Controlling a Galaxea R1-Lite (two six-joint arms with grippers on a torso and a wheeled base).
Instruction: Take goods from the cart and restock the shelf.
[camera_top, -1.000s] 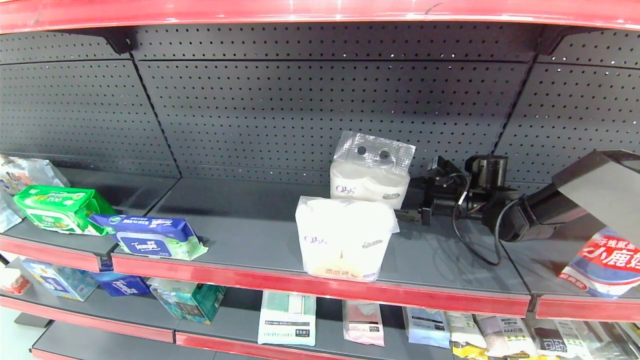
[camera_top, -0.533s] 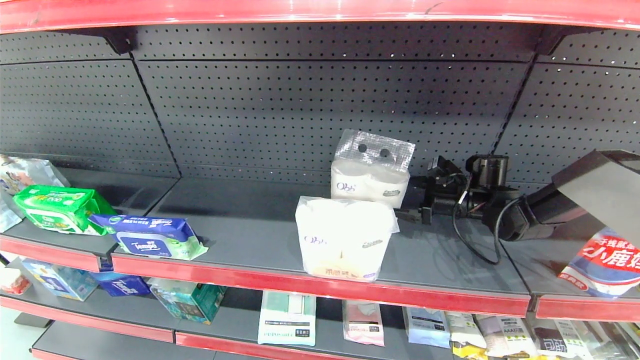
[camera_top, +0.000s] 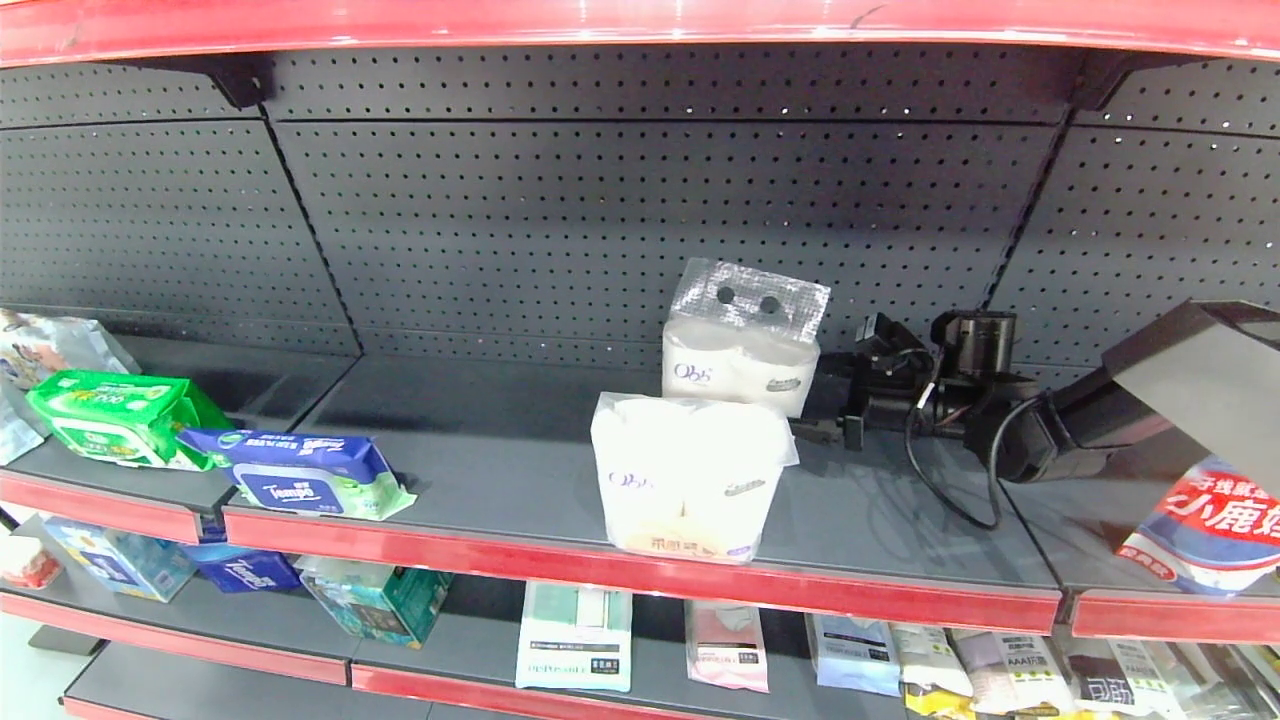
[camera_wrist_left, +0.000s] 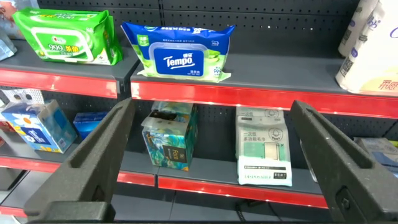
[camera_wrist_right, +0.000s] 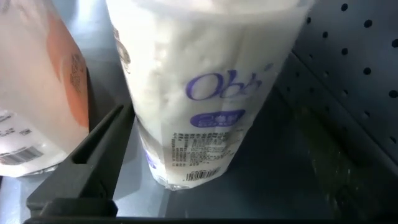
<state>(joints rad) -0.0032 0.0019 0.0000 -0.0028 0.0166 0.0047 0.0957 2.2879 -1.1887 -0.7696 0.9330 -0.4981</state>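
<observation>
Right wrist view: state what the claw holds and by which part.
Nothing is held. The right claw stands open around the rear tissue pack, which rests on the shelf. The left claw is open and empty.

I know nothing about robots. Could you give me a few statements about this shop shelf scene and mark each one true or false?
1. Two clear-wrapped packs of white toilet rolls stand on the grey metal shelf: a front pack and a rear pack. True.
2. The blue pack of wet wipes lies on the shelf below them. False: it lies on the same shelf, further to the robot's left.
3. The left gripper holds a pack. False: it is open, with nothing between its fingers.
4. The right gripper is beside the rear pack. True.
</observation>
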